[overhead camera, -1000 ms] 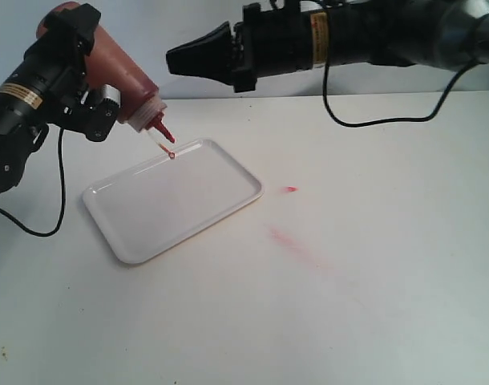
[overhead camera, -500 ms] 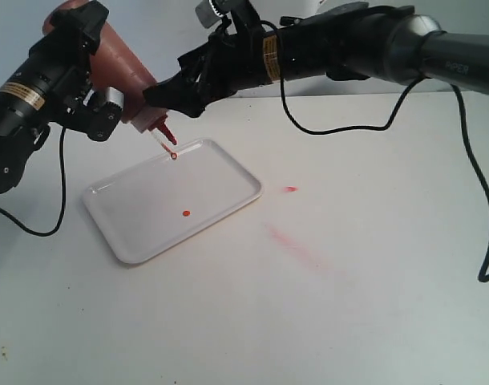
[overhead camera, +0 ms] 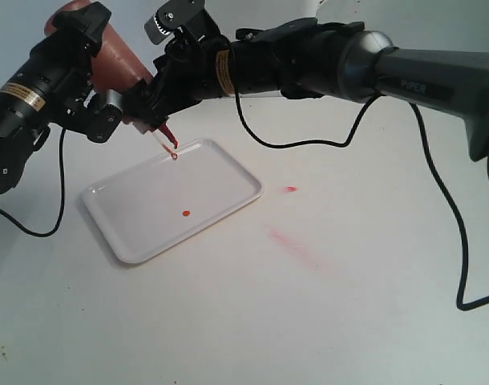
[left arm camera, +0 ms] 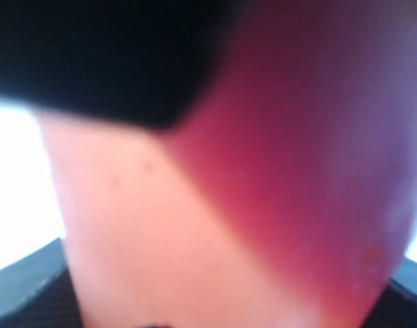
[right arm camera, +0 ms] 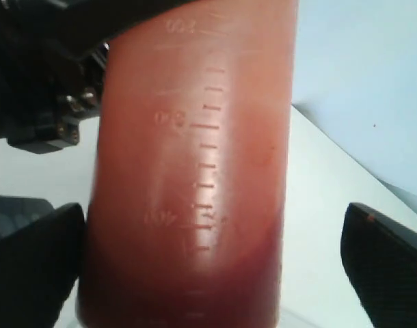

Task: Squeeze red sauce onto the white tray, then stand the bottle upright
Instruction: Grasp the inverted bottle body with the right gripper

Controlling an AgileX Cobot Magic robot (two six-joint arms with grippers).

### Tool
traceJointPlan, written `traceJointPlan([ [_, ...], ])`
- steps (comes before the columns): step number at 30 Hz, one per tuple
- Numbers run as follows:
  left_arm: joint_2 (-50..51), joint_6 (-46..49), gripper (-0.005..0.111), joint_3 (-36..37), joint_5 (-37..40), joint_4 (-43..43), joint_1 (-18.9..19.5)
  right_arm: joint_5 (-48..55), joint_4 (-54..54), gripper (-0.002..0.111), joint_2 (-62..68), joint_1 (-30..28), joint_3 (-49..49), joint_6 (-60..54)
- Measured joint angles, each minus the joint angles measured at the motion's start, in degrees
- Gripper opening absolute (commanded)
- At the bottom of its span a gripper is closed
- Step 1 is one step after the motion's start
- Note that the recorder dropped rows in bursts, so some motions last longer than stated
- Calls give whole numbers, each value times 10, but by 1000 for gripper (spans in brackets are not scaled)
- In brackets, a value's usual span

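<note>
While the translucent orange-red squeeze bottle is clasped tilted by the left hand, it is straddled by the spread right hand; a squeeze is judged due next.

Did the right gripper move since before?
Yes. The right gripper came left and down, closer to the white tray, up to the bottle.

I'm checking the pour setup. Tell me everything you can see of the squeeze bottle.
The bottle is translucent orange-red plastic with graduation marks, dark sauce inside, and a red nozzle. It is tilted nozzle-down over a corner of the white tray, gripped by the left tool; the right tool, jaws open, straddles it near the neck.
</note>
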Motion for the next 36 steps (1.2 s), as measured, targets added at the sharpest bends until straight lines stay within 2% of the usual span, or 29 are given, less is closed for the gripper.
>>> traceJointPlan([
  [9,0,0,0,0,-6,3,-7,9,53,92,26,4,-1,-51],
  [14,0,-2,0,0,-16,0,-7,12,112,88,28,4,-1,-109],
  [20,0,-3,0,0,-20,-2,-7,2,132,86,28,4,-1,-142],
  [22,0,-3,0,0,-20,-2,-7,-1,134,78,28,4,-1,-146],
  [24,0,-3,0,0,-20,-2,-7,-5,136,61,28,4,-1,-145],
  [26,0,-4,0,0,-20,-2,-7,-14,146,40,28,4,-1,-146],
  [29,0,-3,0,0,-22,-4,-7,-14,157,1,28,5,-1,-146],
  [36,0,-3,0,0,-23,-6,-7,-14,165,1,28,5,-1,-147],
])
